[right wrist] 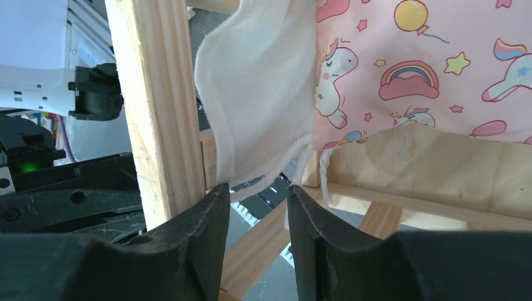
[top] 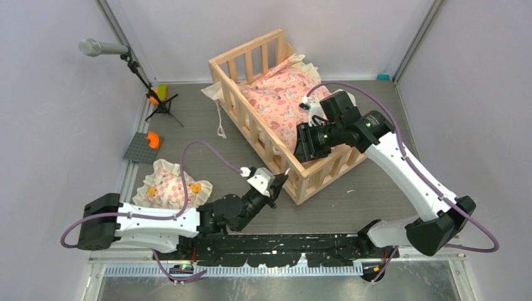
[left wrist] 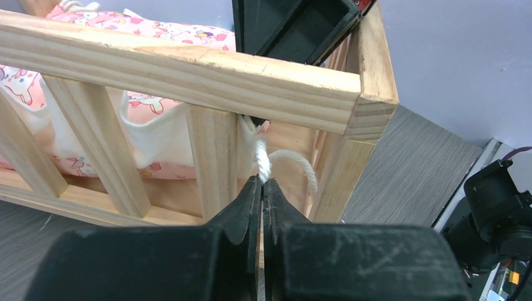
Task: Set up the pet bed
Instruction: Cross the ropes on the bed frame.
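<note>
Nearest, on the left, the small pillow (top: 169,188) lies on the table (top: 194,125) outside the frame, so the job looks unfinished. Just right of it the left gripper (left wrist: 262,185) has its fingers pressed fully together on a thin white cord (left wrist: 263,164), pinched only at the very tips, where the cord comes out between a slat and the near corner post of the pet bed (top: 251,125). The bed stands mid-table, angled from far left to near right. The hold is slight: a sideways or jerky pull could slide the cord out of the tips, and a hard pull could drag the light frame across the table or snag the cord against the post. Just beyond, inside the bed's near end, the right gripper (right wrist: 254,191) has its fingers parted and holds nothing, with the cream frill (right wrist: 257,113) hanging right over the gap. If it closes here it would probably catch frill rather than cord and rumple the pink cushion (right wrist: 408,63), which fills the base toward the far end. That arm also sits close to the rail and could nudge it.
</note>
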Controlling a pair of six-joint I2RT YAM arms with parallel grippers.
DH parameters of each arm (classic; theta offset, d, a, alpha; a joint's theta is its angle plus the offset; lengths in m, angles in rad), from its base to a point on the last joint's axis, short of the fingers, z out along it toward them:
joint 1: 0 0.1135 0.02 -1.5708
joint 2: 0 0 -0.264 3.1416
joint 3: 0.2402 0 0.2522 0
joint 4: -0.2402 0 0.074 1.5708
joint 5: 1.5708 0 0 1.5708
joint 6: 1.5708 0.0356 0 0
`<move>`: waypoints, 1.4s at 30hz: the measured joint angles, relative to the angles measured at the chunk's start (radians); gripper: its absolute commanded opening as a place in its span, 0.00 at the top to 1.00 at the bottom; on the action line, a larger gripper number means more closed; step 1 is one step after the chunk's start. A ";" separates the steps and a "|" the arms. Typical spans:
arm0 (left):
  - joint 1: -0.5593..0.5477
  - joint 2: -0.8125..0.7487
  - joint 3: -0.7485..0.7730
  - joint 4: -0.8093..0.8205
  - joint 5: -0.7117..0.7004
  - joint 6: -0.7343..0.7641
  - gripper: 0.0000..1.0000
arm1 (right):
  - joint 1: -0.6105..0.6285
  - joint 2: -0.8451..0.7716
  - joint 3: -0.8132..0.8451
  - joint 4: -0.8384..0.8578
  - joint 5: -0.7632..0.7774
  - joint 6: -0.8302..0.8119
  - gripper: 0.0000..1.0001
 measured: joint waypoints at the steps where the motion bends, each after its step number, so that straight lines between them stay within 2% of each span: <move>1: 0.000 0.000 0.000 -0.004 0.000 -0.005 1.00 | 0.002 0.000 0.003 -0.003 0.008 -0.004 0.53; 9: 0.004 -0.006 0.000 -0.031 0.006 -0.014 1.00 | 0.017 -0.040 0.033 0.006 0.160 0.008 0.53; 15: 0.015 -0.007 0.000 -0.051 0.011 -0.018 1.00 | 0.017 -0.303 0.037 0.024 0.376 0.035 0.53; 19: 0.016 -0.007 0.000 -0.062 0.019 -0.027 1.00 | 0.016 -0.478 -0.001 0.079 0.409 0.034 0.54; 23: 0.016 0.003 0.000 -0.093 0.033 -0.050 1.00 | 0.017 -0.630 -0.167 0.146 0.333 0.049 0.54; 29: 0.016 0.010 -0.006 -0.150 0.050 -0.115 1.00 | 0.016 -0.819 -0.533 0.267 0.237 0.086 0.56; 34: 0.019 0.006 -0.036 -0.180 0.059 -0.165 1.00 | 0.016 -0.977 -0.718 0.383 0.204 0.108 0.56; 42: 0.020 0.006 -0.039 -0.215 0.067 -0.201 1.00 | 0.016 -1.017 -0.909 0.528 0.192 0.153 0.58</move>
